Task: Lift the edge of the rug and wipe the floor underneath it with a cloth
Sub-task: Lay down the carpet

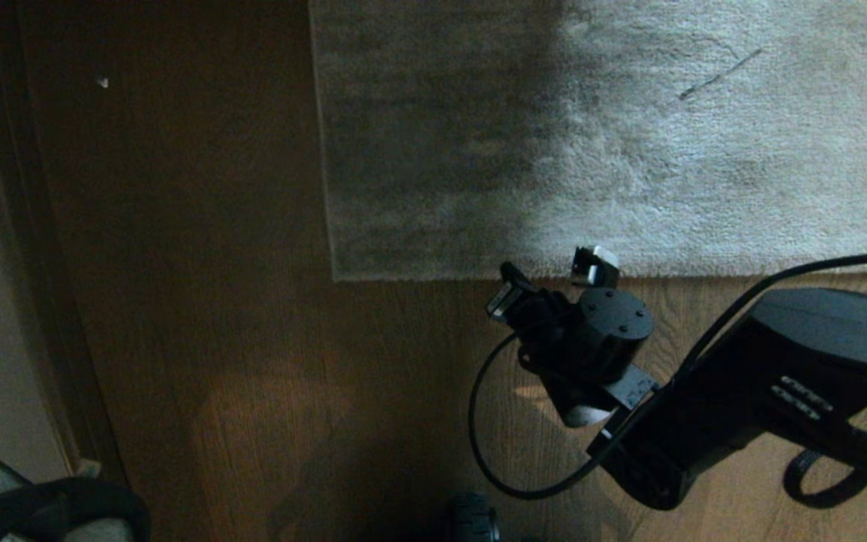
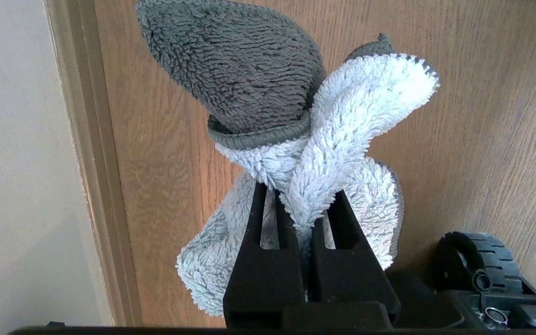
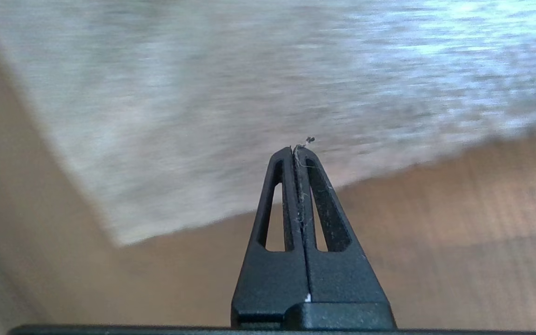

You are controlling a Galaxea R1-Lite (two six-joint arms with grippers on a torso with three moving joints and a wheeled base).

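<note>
The rug edge is a straight border of pale grey-beige plush lying flat on the brown plank floor, just ahead of my right gripper, whose fingers are pressed together on nothing but a few stray fibres. Only the left wrist view shows my left gripper clamped on the cloth, white fleece with a dark grey fold bunched beyond the fingertips.

The rug runs off the head view's top and right edges, its left part sunk in shadow. The right tool's wrist view shows it only as a smear. The cloth's middle hides between the left tool's fingers.
</note>
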